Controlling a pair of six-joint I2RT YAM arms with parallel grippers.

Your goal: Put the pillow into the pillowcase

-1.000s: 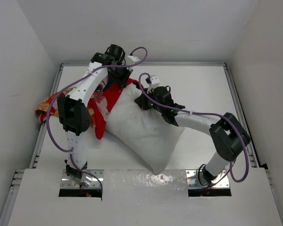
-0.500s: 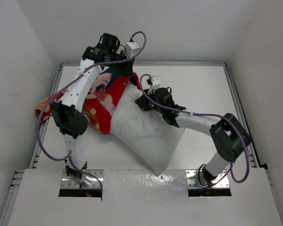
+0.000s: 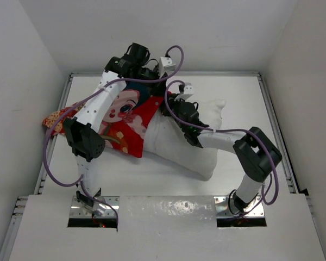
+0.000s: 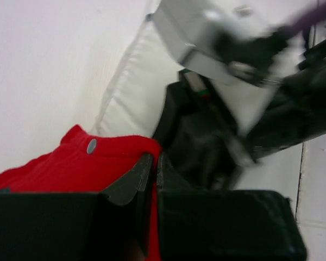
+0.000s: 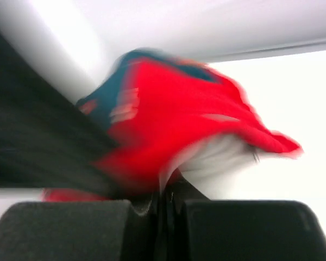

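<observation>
one red pillowcase (image 3: 131, 117) spread left of both fingertips, mouth facing right. left gripper (image 4: 150, 166) pinched tight on its hem; right gripper (image 5: 163, 198) likewise clamped on red cloth. one pillow (image 3: 179, 151), long axis left-right, left end inside the case.

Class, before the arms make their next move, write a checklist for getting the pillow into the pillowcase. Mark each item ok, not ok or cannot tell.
1. Left tool pinches the pillowcase at its red edge: ok.
2. Right tool is shut, but what it pinches is blurred: cannot tell.
3. Pillow partly in the opening: ok.
4. Pillow fully inside: not ok, most of it lies outside on the table.
5. Left arm clear of the pillowcase: not ok, it crosses above it.
</observation>
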